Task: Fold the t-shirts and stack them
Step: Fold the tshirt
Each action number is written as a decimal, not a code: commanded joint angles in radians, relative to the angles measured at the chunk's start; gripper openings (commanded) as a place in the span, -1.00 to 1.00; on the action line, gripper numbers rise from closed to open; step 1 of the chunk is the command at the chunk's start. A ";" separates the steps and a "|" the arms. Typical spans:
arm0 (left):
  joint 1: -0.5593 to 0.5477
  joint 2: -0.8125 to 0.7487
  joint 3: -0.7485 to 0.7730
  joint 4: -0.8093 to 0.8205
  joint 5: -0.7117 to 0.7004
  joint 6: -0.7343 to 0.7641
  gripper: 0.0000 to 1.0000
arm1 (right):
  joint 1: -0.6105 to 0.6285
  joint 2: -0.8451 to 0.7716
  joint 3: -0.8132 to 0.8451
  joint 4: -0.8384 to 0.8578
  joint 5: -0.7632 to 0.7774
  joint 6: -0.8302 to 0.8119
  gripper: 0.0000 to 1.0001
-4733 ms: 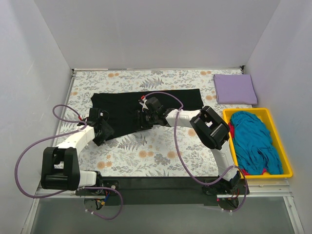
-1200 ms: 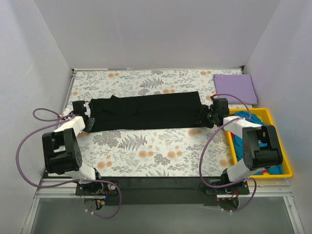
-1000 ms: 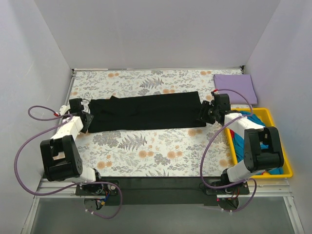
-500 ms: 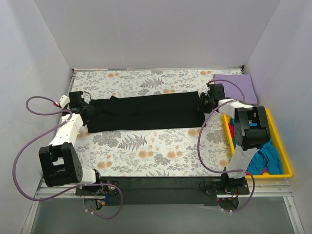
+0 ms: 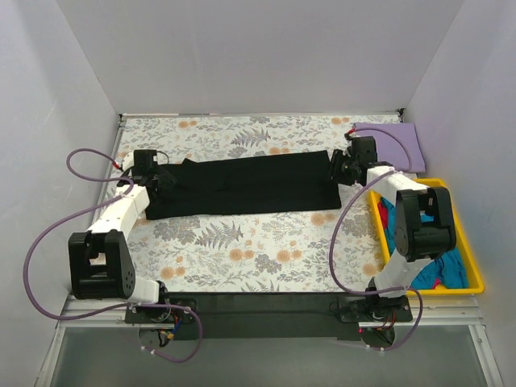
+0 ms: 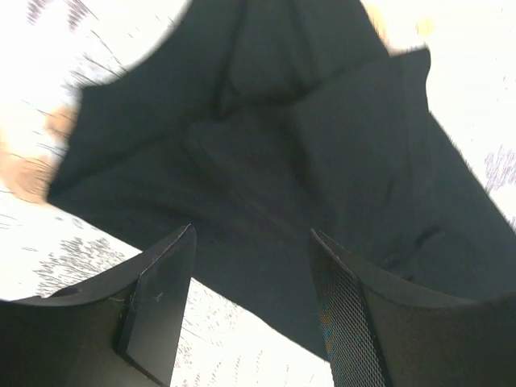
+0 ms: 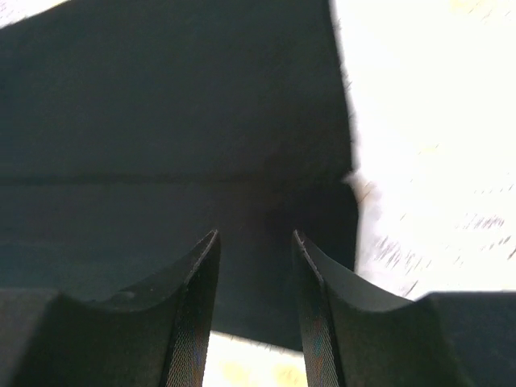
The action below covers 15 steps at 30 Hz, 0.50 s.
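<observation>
1. Our left hand hangs over the left end of the black t-shirt. Its fingers stand apart with nothing pinched between them. From its wrist camera, the left hand shows the cloth lying creased beyond the gap.
2. Our right hand hangs over the shirt's right end, near the far corner. Its fingers are also parted and empty, and the right hand looks down on the cloth's edge.
3. The black t-shirt lies as a long band on the floral cloth that covers the tabletop. Its long axis runs left to right, from one hand to the other, so each hand has its own end directly beneath it and neither is nearer the middle.
4. We judge that the next fold runs along that axis, bringing one end in over the rest. Each hand would first have to close on its own end.
5. Farther out, a folded lavender t-shirt lies just beyond the right hand, so the right arm is nearer to that stack.
6. A yellow tray at the right edge holds a teal t-shirt, not yet folded.
</observation>
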 commanded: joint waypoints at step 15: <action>-0.014 0.276 0.026 0.000 -0.042 -0.016 0.08 | 0.053 -0.131 -0.263 -0.167 0.053 -0.056 -0.04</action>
